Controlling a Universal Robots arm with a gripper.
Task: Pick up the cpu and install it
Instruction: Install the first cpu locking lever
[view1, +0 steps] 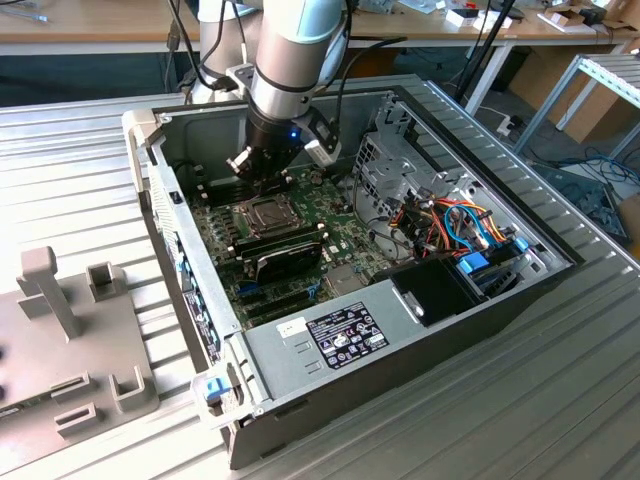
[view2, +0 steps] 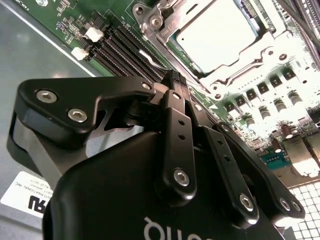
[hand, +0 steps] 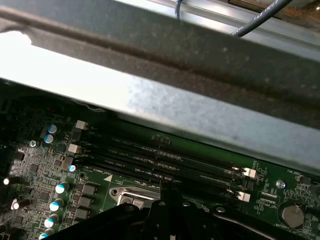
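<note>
The cpu (view2: 215, 35), a flat square with a bright silvery top, lies inside the socket's hinged metal frame (view2: 240, 65) on the green motherboard (view1: 335, 235). In the exterior view the cpu (view1: 262, 212) shows as a greyish square in the socket, just below my gripper (view1: 268, 182). In the second wrist view my gripper (view2: 173, 79) has its black fingers pressed together, with nothing between them. The tips hover over the memory slots (hand: 165, 160) beside the socket, a little apart from the cpu. The first wrist view shows the gripper (hand: 167, 192) tips over the frame's edge.
The open computer case has a grey wall (hand: 200, 115) close behind the memory slots. A black oblong module (view1: 290, 255) sits in front of the socket. A metal drive cage (view1: 385, 170), coloured cables (view1: 460, 225) and the power supply (view1: 330, 335) fill the exterior view's right. A grey fixture (view1: 60, 330) stands outside the case.
</note>
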